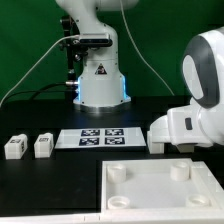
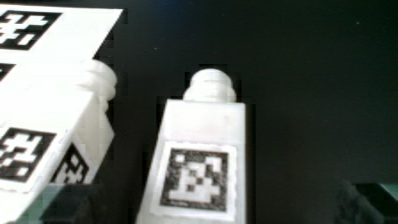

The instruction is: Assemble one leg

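In the wrist view a leg (image 2: 201, 140), a white block with a rounded peg at its far end and a black-and-white tag on its upper face, lies on the black table. A second leg (image 2: 57, 120) with several tags lies close beside it. My gripper (image 2: 214, 206) is open. Its dark fingertips (image 2: 366, 200) show at the picture's lower corners, on either side of the first leg's tagged end and clear of it. In the exterior view only the white wrist housing (image 1: 190, 118) shows, and the fingers are hidden behind it. Two more legs (image 1: 14, 147) (image 1: 43, 145) stand at that view's left.
The large flat white panel (image 1: 150, 198) with round corner sockets lies at the front of the exterior view. The marker board (image 1: 100, 137) lies in the middle of the table. The robot base (image 1: 98, 80) stands behind it, with cables trailing off to the exterior view's left.
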